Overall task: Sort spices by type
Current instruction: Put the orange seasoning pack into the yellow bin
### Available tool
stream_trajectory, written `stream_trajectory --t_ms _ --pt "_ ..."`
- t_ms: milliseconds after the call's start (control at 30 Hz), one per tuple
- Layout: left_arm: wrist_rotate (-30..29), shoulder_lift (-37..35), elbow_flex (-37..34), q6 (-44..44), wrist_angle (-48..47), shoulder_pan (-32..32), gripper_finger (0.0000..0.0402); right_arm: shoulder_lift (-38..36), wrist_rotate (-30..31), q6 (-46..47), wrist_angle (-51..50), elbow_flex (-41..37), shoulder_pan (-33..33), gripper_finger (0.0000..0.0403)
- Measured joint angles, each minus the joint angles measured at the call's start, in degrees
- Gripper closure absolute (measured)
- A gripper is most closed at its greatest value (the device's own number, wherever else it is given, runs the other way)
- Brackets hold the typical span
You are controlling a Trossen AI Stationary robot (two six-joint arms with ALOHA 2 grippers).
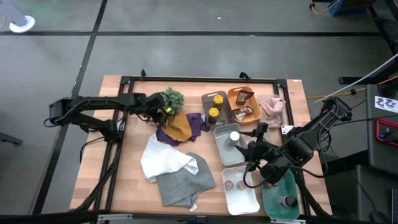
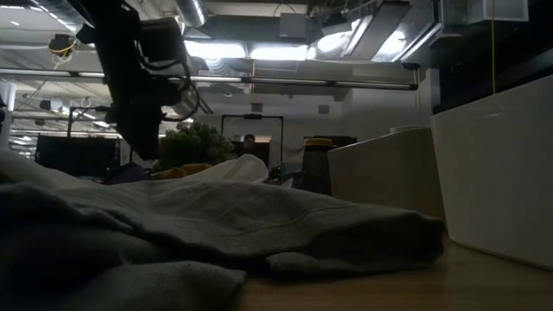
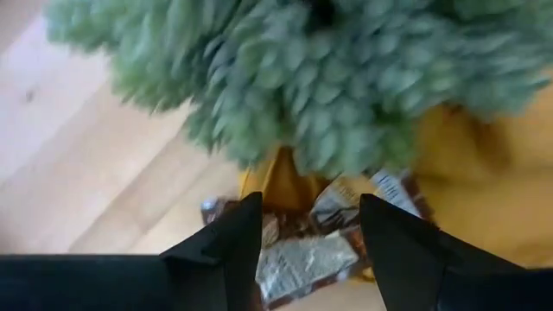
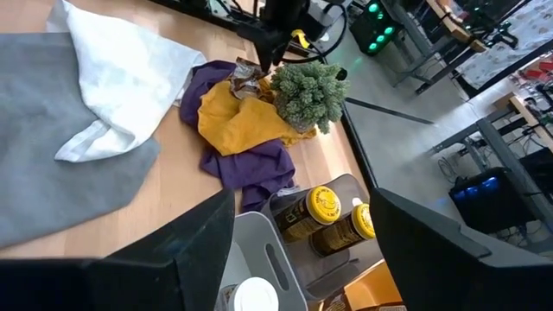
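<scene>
My left gripper (image 3: pixel 311 203) is open at the table's far left-centre (image 1: pixel 159 112). It is beside the bushy green plant (image 1: pixel 171 98), over brown foil packets (image 3: pixel 302 259) that lie at the edge of the mustard cloth (image 1: pixel 180 126). My right gripper (image 4: pixel 304 197) is open and empty. It hovers (image 1: pixel 252 151) by a grey tray (image 1: pixel 219 144) that holds a white-capped jar (image 1: pixel 234 137). Two yellow-topped tins (image 4: pixel 324 203) stand in another grey tray (image 1: pixel 205 99). Brown packets (image 1: pixel 244 97) lie in an orange tray (image 1: pixel 231 93). My left gripper's open fingers (image 3: pixel 233 238) point down on either side of the foil packets' crumpled top (image 3: pixel 333 203). I cannot tell whether they touch it.
White (image 1: pixel 163 158), grey (image 1: pixel 183 180) and purple (image 1: pixel 198 123) cloths lie mid-table, and a pink cloth (image 1: pixel 272 109) at the far right. A white tray (image 1: pixel 247 200) holds two small containers. A teal tray (image 1: pixel 273 202) holds a bottle (image 1: pixel 286 200). The grey cloth fills the lower part of the low view (image 2: pixel 216 225).
</scene>
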Motion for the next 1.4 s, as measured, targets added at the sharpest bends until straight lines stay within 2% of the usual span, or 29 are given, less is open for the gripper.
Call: stream_trajectory --t_ms 167,367,533,800,967,1233,1400 --pt "0.0 1.3 -0.1 -3.9 -3.3 0.8 0.0224 0.0 -1.2 0.0 0.0 0.0 0.0 0.0134" --pt "-0.2 1.8 -5.4 -7.4 4.3 1.0 0.0224 0.0 -1.2 0.0 0.0 0.0 0.0 0.0134" --pt "-0.4 1.8 -8.7 -10.1 5.3 1.0 0.0224 0.0 -1.2 0.0 0.0 0.0 0.0 0.0134" --pt "-0.6 1.6 -13.2 -9.4 11.9 1.0 0.0228 0.0 -1.2 0.0 0.0 0.0 0.0 0.0134" --pt "0.3 1.6 -13.9 -9.4 12.0 1.0 0.0274 0.0 -1.2 0.2 0.1 0.0 0.0 0.0134" --pt "0.9 1.5 -14.1 -7.2 11.3 1.0 0.0385 0.0 -1.2 0.2 0.1 0.0 0.0 0.0134" --pt "1.4 0.7 -14.2 -6.4 11.3 1.0 0.0393 0.0 -1.2 0.1 0.0 0.0 0.0 0.0134"
